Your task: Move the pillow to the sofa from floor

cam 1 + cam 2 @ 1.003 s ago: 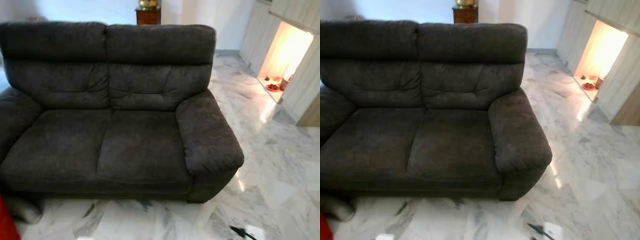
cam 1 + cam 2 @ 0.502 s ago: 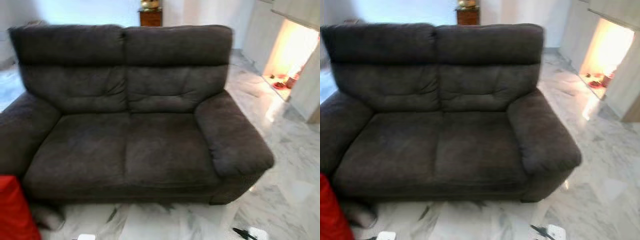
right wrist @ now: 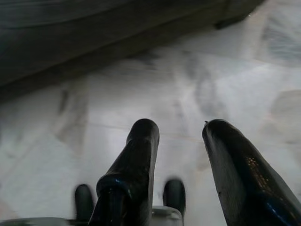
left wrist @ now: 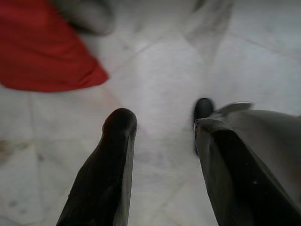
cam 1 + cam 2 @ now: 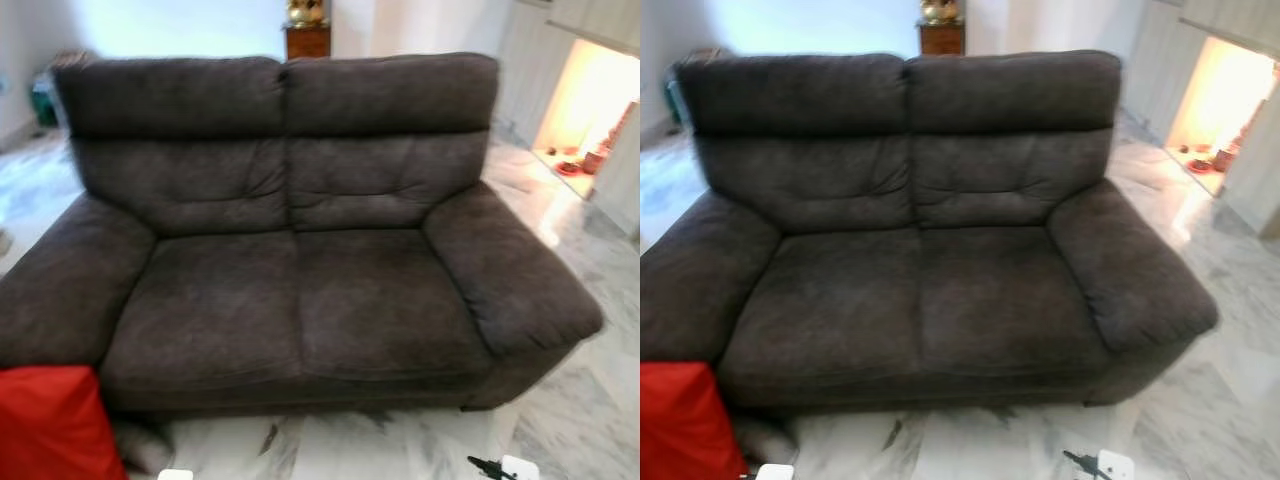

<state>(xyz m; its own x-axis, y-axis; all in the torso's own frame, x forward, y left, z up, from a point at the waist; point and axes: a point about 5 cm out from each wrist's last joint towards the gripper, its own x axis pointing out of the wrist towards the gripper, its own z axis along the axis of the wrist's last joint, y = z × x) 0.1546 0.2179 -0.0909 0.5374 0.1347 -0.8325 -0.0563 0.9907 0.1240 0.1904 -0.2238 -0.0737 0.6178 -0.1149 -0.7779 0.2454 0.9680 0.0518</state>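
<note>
A red pillow (image 5: pixel 50 425) lies on the marble floor at the lower left, beside the left armrest of a dark grey two-seat sofa (image 5: pixel 300 300). The same pillow (image 4: pixel 42 47) shows in the left wrist view, ahead of my left gripper (image 4: pixel 162 120), which hangs open over bare floor with nothing between its fingers. My right gripper (image 3: pixel 178 129) also stands open above the floor, just in front of the sofa's base (image 3: pixel 94 33). The sofa seat holds nothing.
White marble floor (image 5: pixel 560 430) spreads to the right of the sofa. A lit alcove (image 5: pixel 585 110) with small items sits at the far right. A wooden cabinet (image 5: pixel 308 38) stands behind the sofa. A grey object (image 5: pixel 145 450) lies under the sofa's left front corner.
The camera has swung left: the sofa has shifted right in the picture and much more of the red pillow has come into view at the lower left.
</note>
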